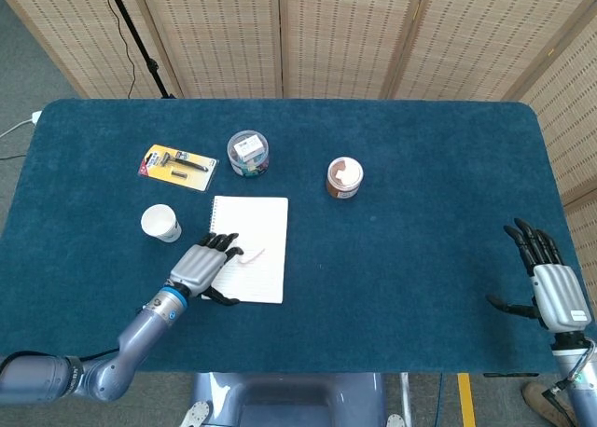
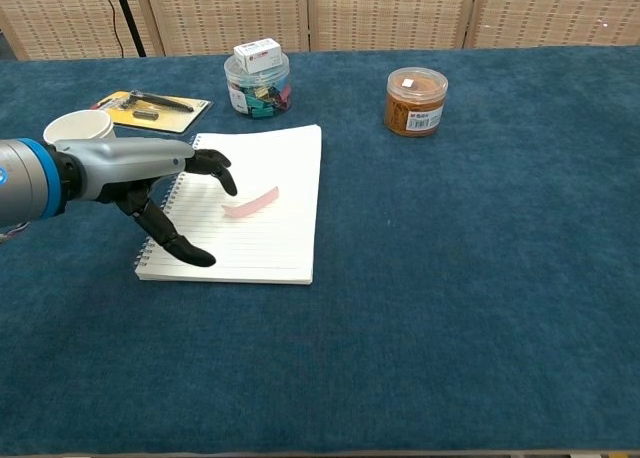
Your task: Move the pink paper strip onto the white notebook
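The pink paper strip (image 1: 252,256) (image 2: 251,203) lies on the white spiral notebook (image 1: 261,231) (image 2: 275,238), near its middle. My left hand (image 1: 203,267) (image 2: 170,183) hovers over the notebook's left part with fingers spread and thumb down, empty, its fingertips a short way left of the strip. My right hand (image 1: 546,280) sits open, fingers spread, at the table's far right edge in the head view; the chest view does not show it.
A white paper cup (image 1: 160,224) (image 2: 76,128) stands left of the notebook. A razor pack (image 1: 177,167) (image 2: 150,110), a clear tub of clips (image 1: 248,154) (image 2: 258,81) and a brown jar (image 1: 343,177) (image 2: 416,100) stand behind. Blue cloth (image 1: 410,259) covers the table.
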### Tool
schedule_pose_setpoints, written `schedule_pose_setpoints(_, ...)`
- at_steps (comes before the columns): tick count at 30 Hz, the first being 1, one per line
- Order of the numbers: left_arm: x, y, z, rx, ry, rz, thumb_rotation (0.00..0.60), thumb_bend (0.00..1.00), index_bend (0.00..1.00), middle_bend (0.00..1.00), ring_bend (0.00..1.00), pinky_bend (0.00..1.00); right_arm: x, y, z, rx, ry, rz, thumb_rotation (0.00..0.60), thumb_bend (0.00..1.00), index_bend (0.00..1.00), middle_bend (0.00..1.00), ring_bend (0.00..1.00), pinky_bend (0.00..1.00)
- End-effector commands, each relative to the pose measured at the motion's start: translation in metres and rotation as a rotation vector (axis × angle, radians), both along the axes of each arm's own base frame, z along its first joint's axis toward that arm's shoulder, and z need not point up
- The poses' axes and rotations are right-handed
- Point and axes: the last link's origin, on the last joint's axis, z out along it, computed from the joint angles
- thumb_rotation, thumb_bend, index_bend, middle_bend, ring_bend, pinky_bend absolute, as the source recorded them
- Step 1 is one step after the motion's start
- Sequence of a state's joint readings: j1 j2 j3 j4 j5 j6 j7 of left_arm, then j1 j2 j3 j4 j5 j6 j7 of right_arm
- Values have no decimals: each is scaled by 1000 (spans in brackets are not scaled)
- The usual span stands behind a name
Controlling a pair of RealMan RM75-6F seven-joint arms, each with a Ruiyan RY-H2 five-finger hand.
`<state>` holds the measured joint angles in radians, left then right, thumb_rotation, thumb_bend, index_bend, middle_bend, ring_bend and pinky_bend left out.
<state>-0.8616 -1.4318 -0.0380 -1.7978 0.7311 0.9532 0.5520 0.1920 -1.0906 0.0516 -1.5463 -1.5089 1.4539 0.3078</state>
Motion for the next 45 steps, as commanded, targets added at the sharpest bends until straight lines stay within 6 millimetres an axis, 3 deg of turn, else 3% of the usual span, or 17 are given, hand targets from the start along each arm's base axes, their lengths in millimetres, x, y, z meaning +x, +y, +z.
schedule_pose_setpoints(1,1,-2,-5,8,27,-14,359,0,208,0,0,0,1,1,1,-2,-3,2,600,0,26,0,0,0)
schedule_pose_setpoints(25,16,-21,-12,-18,74,-76,360,0,227,0,0,0,0,1,3,1,-18,1,600,0,26,0,0,0)
schedule_pose_setpoints(45,6,-26,-11,-22,101,-77,359,0,235,0,0,0,1,1,3,3,-23,4,600,0,26,0,0,0)
